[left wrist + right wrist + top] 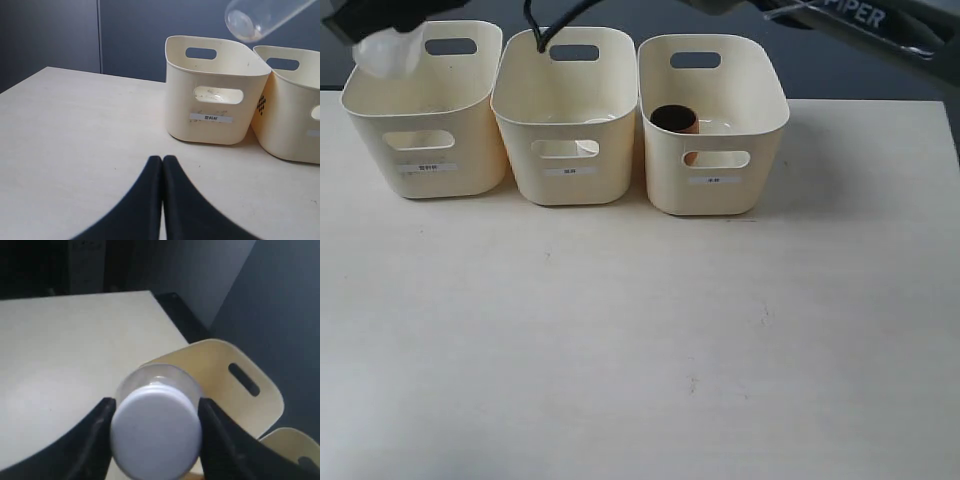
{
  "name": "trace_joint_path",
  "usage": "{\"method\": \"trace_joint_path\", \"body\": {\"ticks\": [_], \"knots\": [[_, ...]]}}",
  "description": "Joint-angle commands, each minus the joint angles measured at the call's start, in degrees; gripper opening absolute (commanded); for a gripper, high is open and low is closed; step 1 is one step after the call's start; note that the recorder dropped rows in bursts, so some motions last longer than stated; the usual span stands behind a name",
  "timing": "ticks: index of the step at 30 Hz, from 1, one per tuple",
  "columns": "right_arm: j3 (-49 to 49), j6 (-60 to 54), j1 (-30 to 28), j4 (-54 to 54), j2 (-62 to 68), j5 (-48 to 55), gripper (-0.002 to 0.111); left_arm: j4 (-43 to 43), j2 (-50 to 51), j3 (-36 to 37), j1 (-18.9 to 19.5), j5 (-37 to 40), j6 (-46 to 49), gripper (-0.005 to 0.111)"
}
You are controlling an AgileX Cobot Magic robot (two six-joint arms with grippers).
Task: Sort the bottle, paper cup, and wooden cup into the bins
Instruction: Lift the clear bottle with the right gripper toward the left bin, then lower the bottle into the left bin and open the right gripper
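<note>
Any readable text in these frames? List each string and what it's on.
"PIPER": white letters on the robot arm, top right of the exterior view.
"塑料杯": probably, on the white label on the front of the left bin, left wrist view; the print is small, so this reading is uncertain.
Middle bin's label: too small to read.
Right bin's label: too small to read.

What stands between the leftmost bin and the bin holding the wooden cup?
The middle bin fills that stretch, as the exterior view's row of three shows.
</note>
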Motion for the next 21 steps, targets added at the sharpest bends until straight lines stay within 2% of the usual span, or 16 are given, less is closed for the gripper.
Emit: {"method": "trace_joint_path", "body": {"ticks": [1,11,21], "knots": [[-4.46,3.55,-1.37,-3.95,4.27,-1.48,-0.001,0.07,-0.29,-0.23,-0.20,-0.42,-0.08,0.000],[-11.22,6.18,-3.42,-6.07,15.71,1.23,-0.001,0.07,-0.29,-0.23,-0.20,-0.42,-0.08,0.000],[-11.67,6.17,-3.64,-6.30,17.02,2.80,-0.001,0.07,-0.29,-0.23,-0.20,-0.42,-0.08,0.000]]}}
